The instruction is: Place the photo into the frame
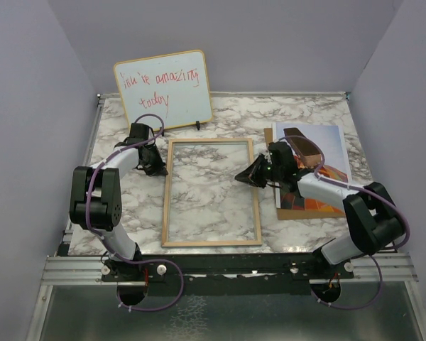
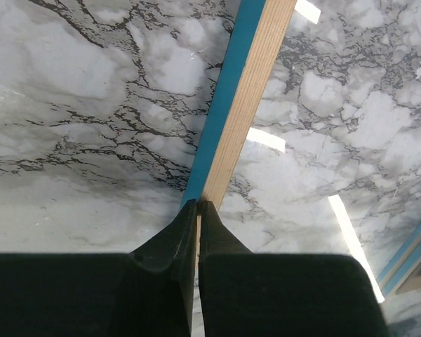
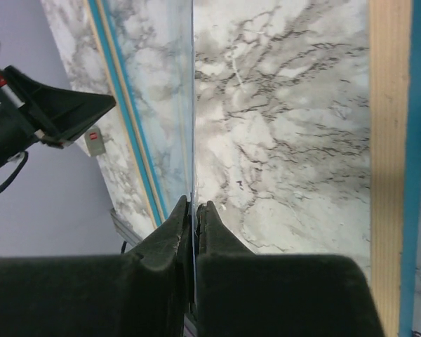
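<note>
My left gripper (image 2: 197, 206) is pinched shut on the frame's (image 1: 211, 243) left rail. My right gripper (image 3: 194, 206) is clamped on what looks like the pane's thin edge. The frame lies mid-table and the photo (image 1: 326, 142) sits near the right edge. I'd raise both sides evenly and slowly, so the frame doesn't twist or slip.

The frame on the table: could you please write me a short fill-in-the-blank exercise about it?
1. The left claw is shut on the frame's ___ edge.
2. The photo lies to the frame's ___.
3. Behind the frame stands a whiteboard with ___ handwriting.
Missing words: left, right, red.
</note>
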